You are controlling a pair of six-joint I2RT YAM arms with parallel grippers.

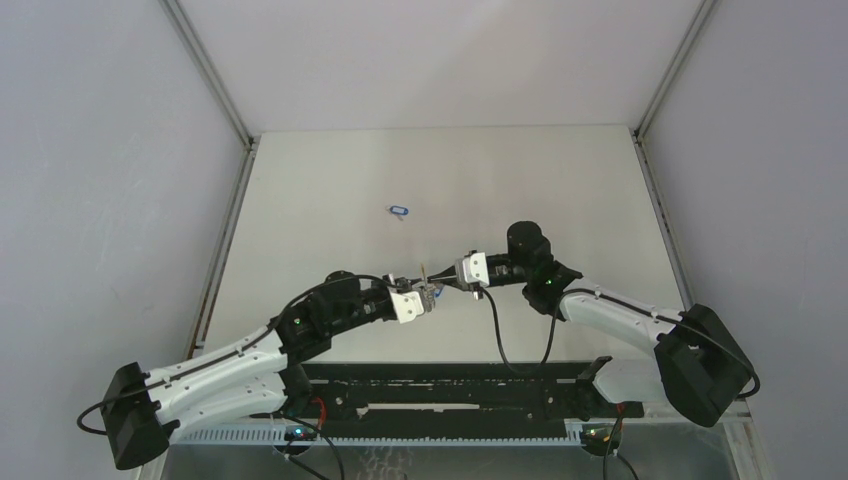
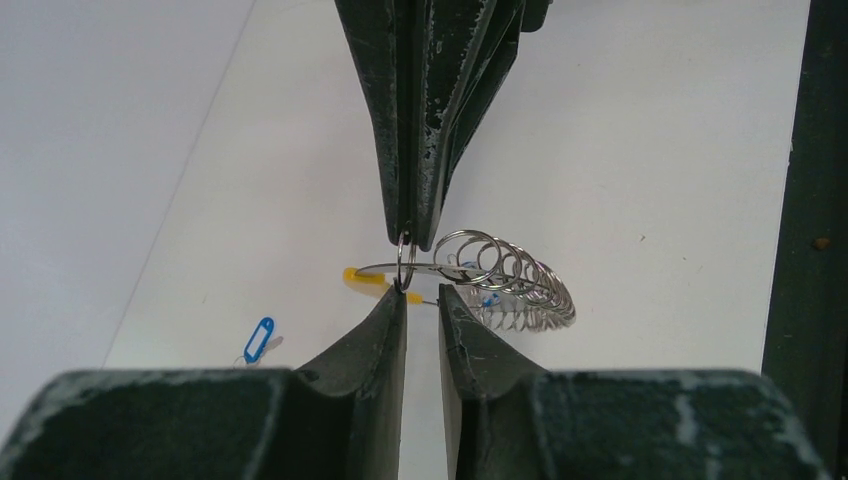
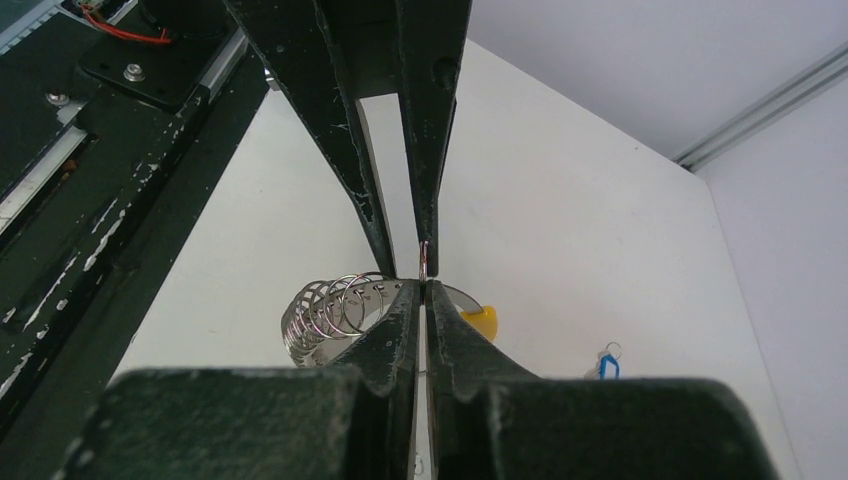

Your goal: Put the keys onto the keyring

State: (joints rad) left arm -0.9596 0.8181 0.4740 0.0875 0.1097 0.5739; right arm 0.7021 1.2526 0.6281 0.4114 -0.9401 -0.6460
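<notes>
The keyring (image 2: 510, 275) is a silvery loop strung with several small rings and has a yellow arc (image 2: 362, 276); it hangs where both arms meet (image 1: 431, 290). My right gripper (image 3: 424, 287) is shut on one small ring (image 2: 404, 265) that sits around the loop's band. My left gripper (image 2: 423, 296) faces it from the side. Its jaws stand a narrow gap apart, tips just under the band, and only a thin wire crosses the gap. One of the keys (image 1: 399, 211), with a blue tag, lies alone on the table farther back. Bits of blue (image 2: 490, 298) show among the rings.
A black rail frame (image 1: 450, 400) runs along the near table edge, under and behind the arms. Grey enclosure walls (image 1: 120, 200) close in the white table (image 1: 560, 190) on the left, right and back.
</notes>
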